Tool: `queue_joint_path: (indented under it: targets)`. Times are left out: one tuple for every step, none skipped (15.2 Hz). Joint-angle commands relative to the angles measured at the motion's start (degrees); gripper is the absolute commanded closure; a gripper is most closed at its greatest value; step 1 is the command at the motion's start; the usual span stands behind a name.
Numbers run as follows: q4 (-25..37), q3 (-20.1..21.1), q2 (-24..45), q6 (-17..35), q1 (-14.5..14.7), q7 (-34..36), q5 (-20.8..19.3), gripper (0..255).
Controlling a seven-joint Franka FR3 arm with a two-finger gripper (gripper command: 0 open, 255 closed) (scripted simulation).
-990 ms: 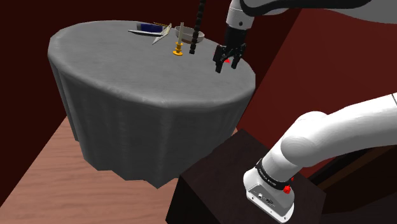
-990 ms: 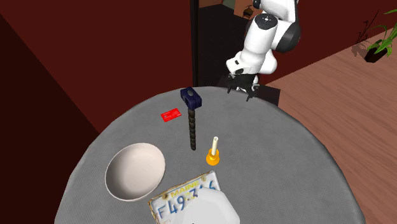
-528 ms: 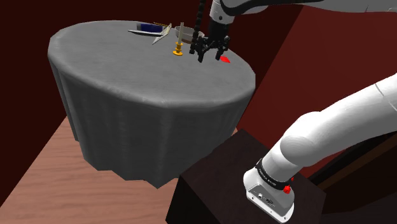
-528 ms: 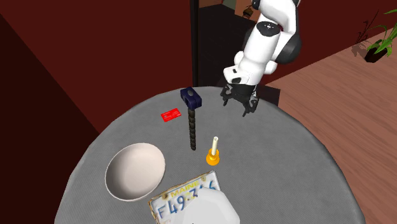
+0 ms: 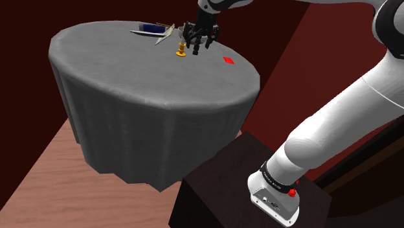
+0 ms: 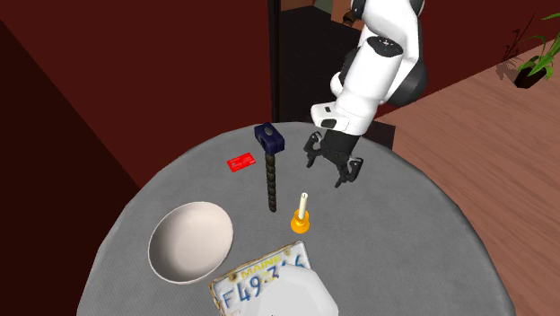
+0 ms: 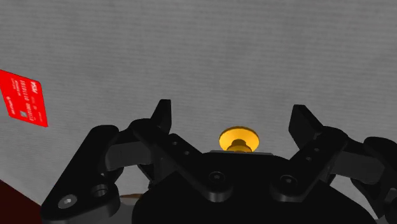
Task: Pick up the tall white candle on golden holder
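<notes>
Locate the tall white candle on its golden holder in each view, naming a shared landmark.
Shoulder view: tall white candle on golden holder, upper middle, beside the black gripper.
Second exterior view: candle at picture's centre.
Wrist view: candle from above, between open fingers, untouched.
Shared landmark: flat red card.

Between the gripper (image 6: 329,166), its fingers spread, and the candle (image 6: 303,206) we find only bare grey cloth, so that side is free. On the second exterior view's left, the hammer (image 6: 270,175) crowds in, its black handle ending just beside the candle. Past the candle, the white bowl (image 6: 190,241) and the licence plate (image 6: 260,274) sit near it. The second exterior view's right is bare out to the table (image 6: 431,260) rim. The red card (image 6: 240,162) lies flat, well apart.
</notes>
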Motion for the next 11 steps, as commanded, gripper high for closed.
queue_joint_path:
  targets:
    - [3.7, 0.23, 3.58, 1.92, -0.41, 2.3, -1.34, 0]
    - [5.55, 0.35, 5.09, 2.53, -0.51, 3.48, -2.03, 0]
    - [7.46, 0.44, 6.59, 3.07, -0.58, 4.65, -2.74, 0]
    - [9.42, 0.49, 8.1, 3.54, -0.63, 5.8, -3.47, 0]
    - [11.45, 0.53, 9.62, 3.95, -0.66, 6.95, -4.22, 0]
    - [13.55, 0.52, 11.14, 4.29, -0.66, 8.07, -4.97, 0]
    - [15.71, 0.49, 12.66, 4.57, -0.63, 9.18, -5.72, 0]
    - [17.27, 0.43, 13.74, 4.72, -0.58, 9.93, -6.25, 0]
    - [16.54, 0.39, 13.77, 5.46, -0.57, 10.12, -6.37, 0]
    - [15.83, 0.37, 13.81, 6.19, -0.59, 10.32, -6.49, 0]
    - [15.14, 0.34, 13.86, 6.92, -0.6, 10.52, -6.62, 0]
